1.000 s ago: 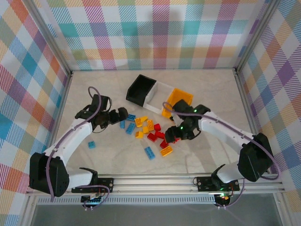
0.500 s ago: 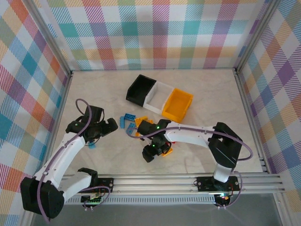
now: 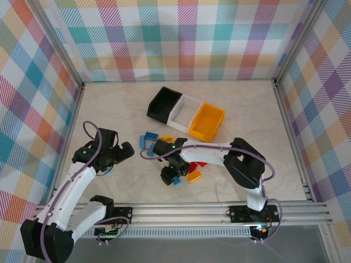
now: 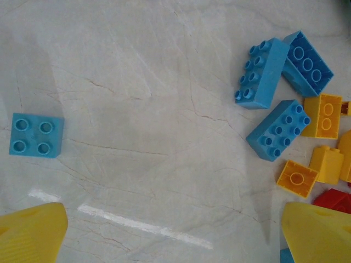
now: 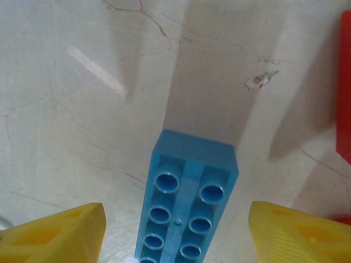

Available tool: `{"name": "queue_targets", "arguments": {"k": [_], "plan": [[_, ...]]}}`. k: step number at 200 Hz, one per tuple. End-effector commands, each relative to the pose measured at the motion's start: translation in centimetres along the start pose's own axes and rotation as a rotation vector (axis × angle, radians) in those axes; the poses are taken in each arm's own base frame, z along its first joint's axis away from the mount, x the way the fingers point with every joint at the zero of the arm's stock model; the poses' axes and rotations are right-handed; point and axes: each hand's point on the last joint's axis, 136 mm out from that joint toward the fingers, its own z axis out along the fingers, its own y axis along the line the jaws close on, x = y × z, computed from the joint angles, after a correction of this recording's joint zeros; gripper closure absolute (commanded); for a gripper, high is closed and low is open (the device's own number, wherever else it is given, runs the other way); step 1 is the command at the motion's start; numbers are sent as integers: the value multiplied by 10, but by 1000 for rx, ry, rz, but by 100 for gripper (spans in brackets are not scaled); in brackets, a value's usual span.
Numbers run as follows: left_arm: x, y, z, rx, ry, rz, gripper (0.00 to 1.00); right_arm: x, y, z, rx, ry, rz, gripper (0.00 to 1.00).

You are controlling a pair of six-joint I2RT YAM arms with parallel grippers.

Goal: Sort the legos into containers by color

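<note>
The three joined bins stand at the back: black [image 3: 163, 104], white [image 3: 184, 112] and yellow-orange [image 3: 207, 121]. The legos lie in a pile [image 3: 189, 164] at mid-table. My right gripper [image 3: 170, 175] hangs open low over a long blue brick [image 5: 189, 203], which lies between its yellow fingers [image 5: 55, 235] without touching them. A red brick [image 5: 345, 87] shows at that view's right edge. My left gripper [image 3: 118, 153] is open over bare table, left of the pile. A small light-blue square brick [image 4: 36, 135] lies apart at its left. Three blue bricks [image 4: 278, 129] and yellow ones [image 4: 323, 115] lie at its right.
The marble table [image 3: 247, 104] is walled by checkered panels with metal corner posts. A rail [image 3: 181, 211] carrying both arm bases runs along the near edge. The right arm's forearm [image 3: 214, 153] stretches over the pile.
The right gripper swung left across the pile and now sits over the long blue brick at the pile's near-left side. The left arm drew back toward the left and near edge.
</note>
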Motion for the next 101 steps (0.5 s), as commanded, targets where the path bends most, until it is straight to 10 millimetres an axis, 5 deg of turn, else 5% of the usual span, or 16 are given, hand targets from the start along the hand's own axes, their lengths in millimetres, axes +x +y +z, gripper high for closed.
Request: {"name": "queue_targets", "arguments": {"k": [1,101], "plan": [[4,8,0,-20,10,-8,0,-5,-1,5,11,4,1,30],[4,9,4,-30,17,-4,0,-5,-13,11,80,-1,26,60]]}}
